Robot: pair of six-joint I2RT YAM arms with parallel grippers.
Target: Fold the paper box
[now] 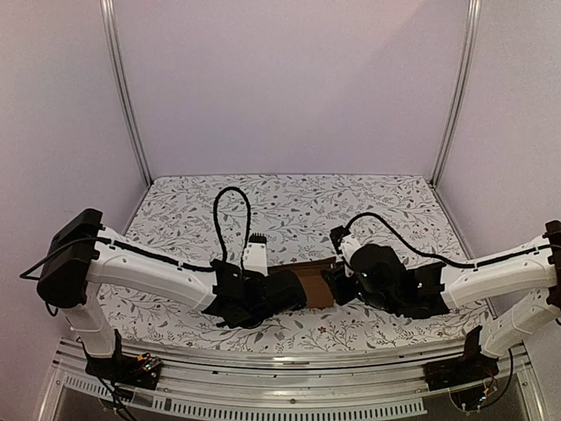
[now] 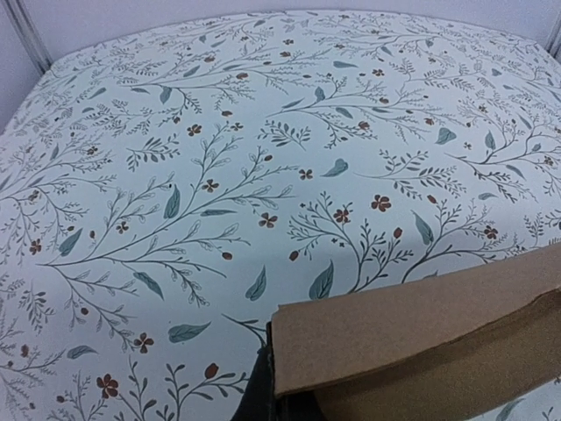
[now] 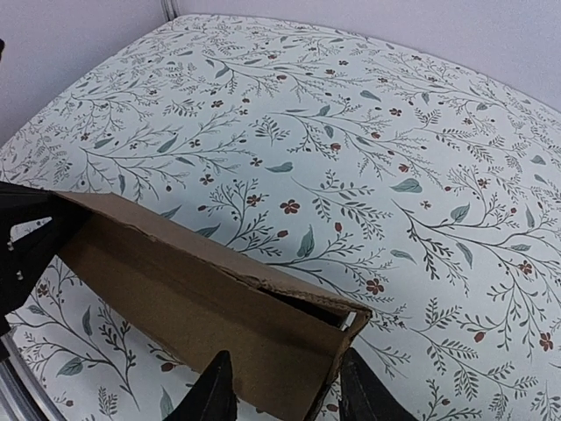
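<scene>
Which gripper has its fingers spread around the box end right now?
The right gripper: its fingers stand apart, one on each side of the paper box's end. The left gripper is shut on the opposite end.

A floral tablecloth (image 1: 289,197) is covering the whole work surface, its print showing grey-green leafy sprigs and small rust-red flowers on a white ground. At the tablecloth's far left corner an aluminium post (image 1: 127,96) is rising and leaning slightly outward, and a matching post (image 1: 458,92) is standing at its far right corner. A plain pale lilac back wall (image 1: 289,79) is closing off the tablecloth's far edge, with similar panels running along both its sides. Along the tablecloth's near edge a metal rail (image 1: 280,368) is running crosswise, a slotted strip (image 1: 263,408) lying just in front of it
</scene>
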